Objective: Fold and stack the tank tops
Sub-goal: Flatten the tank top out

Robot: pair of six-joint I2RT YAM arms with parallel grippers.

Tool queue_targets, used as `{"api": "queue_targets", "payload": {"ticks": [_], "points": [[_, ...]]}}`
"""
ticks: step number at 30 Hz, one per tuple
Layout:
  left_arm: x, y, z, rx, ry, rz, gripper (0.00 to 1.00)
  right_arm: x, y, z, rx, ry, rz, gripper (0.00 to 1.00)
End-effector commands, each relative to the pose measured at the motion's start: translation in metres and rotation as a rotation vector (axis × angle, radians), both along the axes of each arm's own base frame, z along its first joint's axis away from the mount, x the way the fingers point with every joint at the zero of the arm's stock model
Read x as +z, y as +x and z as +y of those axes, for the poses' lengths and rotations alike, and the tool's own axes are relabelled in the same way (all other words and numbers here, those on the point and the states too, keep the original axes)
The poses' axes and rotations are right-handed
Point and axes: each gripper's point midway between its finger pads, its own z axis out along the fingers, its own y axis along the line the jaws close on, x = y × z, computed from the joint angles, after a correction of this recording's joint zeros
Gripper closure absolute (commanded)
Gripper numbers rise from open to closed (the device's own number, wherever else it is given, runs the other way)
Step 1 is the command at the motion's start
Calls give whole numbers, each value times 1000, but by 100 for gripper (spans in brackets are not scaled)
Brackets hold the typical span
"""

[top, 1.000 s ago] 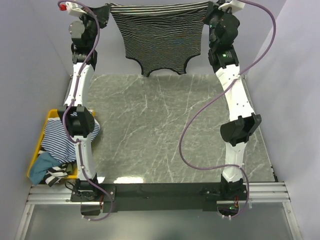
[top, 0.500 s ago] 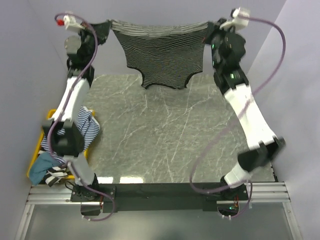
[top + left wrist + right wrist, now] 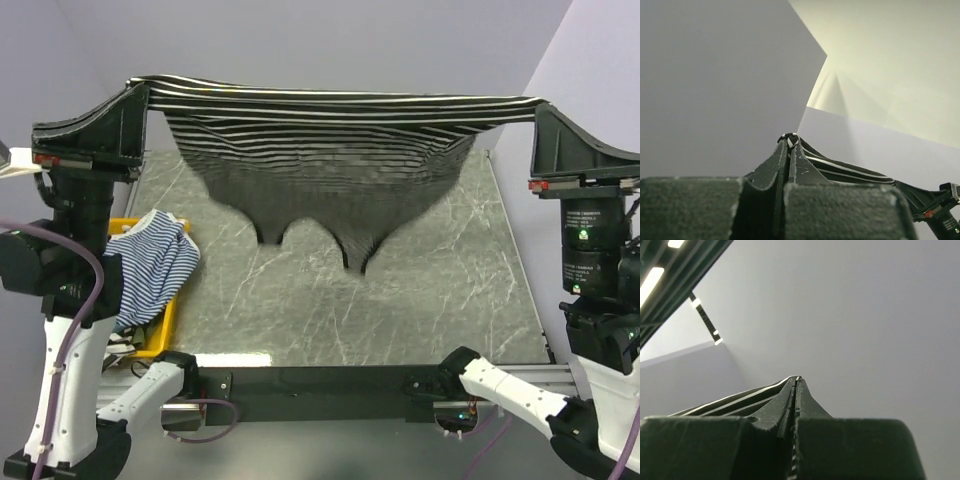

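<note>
Folding not begun: left gripper (image 3: 143, 92) and right gripper (image 3: 540, 108), each clamped on a corner, hold the black-striped tank top (image 3: 320, 160) stretched above the table (image 3: 440, 290), while other tops (image 3: 150, 262) lie in the bin (image 3: 167, 318) at its left edge, nothing stacked.

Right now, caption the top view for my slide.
Black-and-white tank top stretched between both shut jaws above the table; blue-striped top in the yellow bin.

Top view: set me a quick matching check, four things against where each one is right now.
Things:
1 black top
2 blue top
3 bin
4 table

Places:
A at the table's left edge
B draped over the bin
C below the hanging top
D stretched out in the air

Pairs: 1-D, 2-B, 3-A, 4-C
</note>
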Motion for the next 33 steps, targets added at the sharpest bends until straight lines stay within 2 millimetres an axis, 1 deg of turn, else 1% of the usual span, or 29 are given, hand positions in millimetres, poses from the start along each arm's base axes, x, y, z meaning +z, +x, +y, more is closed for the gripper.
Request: {"api": "queue_targets", "payload": {"ticks": [1,4,5,7,8,10,11,12,13,14,15,16,17,18,19,20,21,22,23,24,25,26,27,28,29,30,31,32,33], "points": [[-34,57,3,49,-20,194,99,-30,33,17,-19,-61,144,100],[-33,64,4,57,-32,211,100,-32,43,22,-33,-89,169,100],[-36,73,3,60,-29,226,99,-31,46,23,-40,-98,177,100],[-40,84,2,65,-31,240,99,-40,67,35,-57,-140,213,100],[-45,96,0,65,-30,256,99,-41,73,37,-72,-143,221,100],[-53,113,-3,66,-26,275,99,-53,102,50,-106,-195,264,100],[-60,130,-5,69,-24,292,100,-50,109,54,-105,-207,260,100],[-64,140,-6,73,-21,300,99,-62,133,67,-103,-232,294,100],[-64,148,-8,71,-18,300,99,-65,149,64,-118,-241,308,100],[-77,173,-12,78,-9,333,99,-56,157,62,-117,-230,294,100],[-69,180,-12,80,-13,314,100,-70,186,80,-69,-250,328,100],[-70,190,-15,72,-4,312,99,-53,192,76,-65,-229,298,100],[-85,220,-19,69,7,347,99,-52,209,66,-90,-220,306,100],[-65,223,-16,68,-5,301,100,-71,245,80,-61,-235,354,100],[-63,235,-17,57,1,297,99,-70,261,80,-61,-234,359,100],[-84,272,-24,33,25,342,99,-37,257,69,-78,-204,298,100],[-81,284,-23,24,32,336,99,-57,294,76,-80,-214,341,100],[-46,279,-21,11,25,272,99,-50,301,75,-74,-209,323,100],[-66,312,-28,-12,51,314,100,-18,289,68,-77,-175,245,100],[-26,298,-23,-15,48,222,99,-23,306,63,-85,-158,245,100],[-27,307,-23,-21,56,238,99,-21,310,61,-87,-145,222,100],[-41,327,-24,-31,63,265,99,-22,313,58,-90,-136,215,100],[-32,323,-21,-44,61,246,99,-12,302,50,-96,-118,189,100],[-39,326,-21,-54,64,261,99,-33,314,52,-93,-128,228,100],[-29,312,-20,-58,62,232,99,-41,315,51,-90,-128,251,100],[-68,330,-21,-65,63,321,99,-41,307,50,-86,-129,258,100],[-80,328,-20,-65,62,341,99,-51,309,51,-77,-139,288,100],[-63,298,-19,-65,56,277,100,-84,319,57,-57,-165,367,100],[-120,314,-19,-70,53,402,99,-85,307,57,-44,-156,376,100]]}}
